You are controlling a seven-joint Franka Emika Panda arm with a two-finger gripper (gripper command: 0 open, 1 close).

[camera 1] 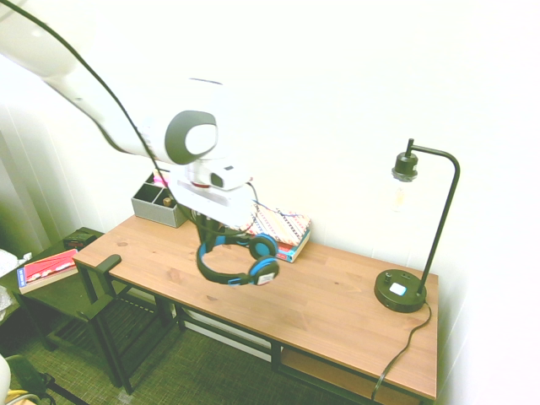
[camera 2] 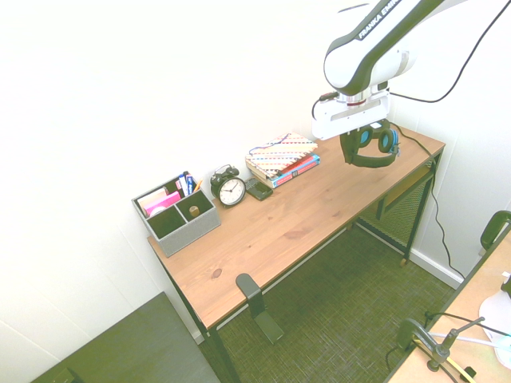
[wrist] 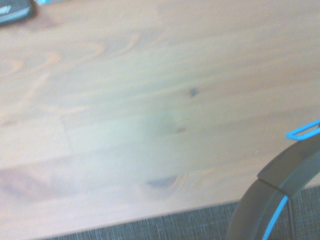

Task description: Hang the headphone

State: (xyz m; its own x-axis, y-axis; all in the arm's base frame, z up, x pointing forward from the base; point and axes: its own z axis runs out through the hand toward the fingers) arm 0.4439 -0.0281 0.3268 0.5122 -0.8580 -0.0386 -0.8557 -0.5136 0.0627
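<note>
- Holding the headphone (camera 1: 239,260) clamped in the gripper (camera 1: 208,229), I see it hanging above the desk (camera 1: 337,304), centre frame.
- Books (camera 1: 283,228) sit just behind; lamp (camera 1: 411,245) right, organizer (camera 2: 176,214) and clock (camera 2: 230,188) further along.
- Wooden top, white wall.

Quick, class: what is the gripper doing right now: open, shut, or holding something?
Gripper: shut on the headphone, which hangs under it, lifted clear of the desk.
</note>
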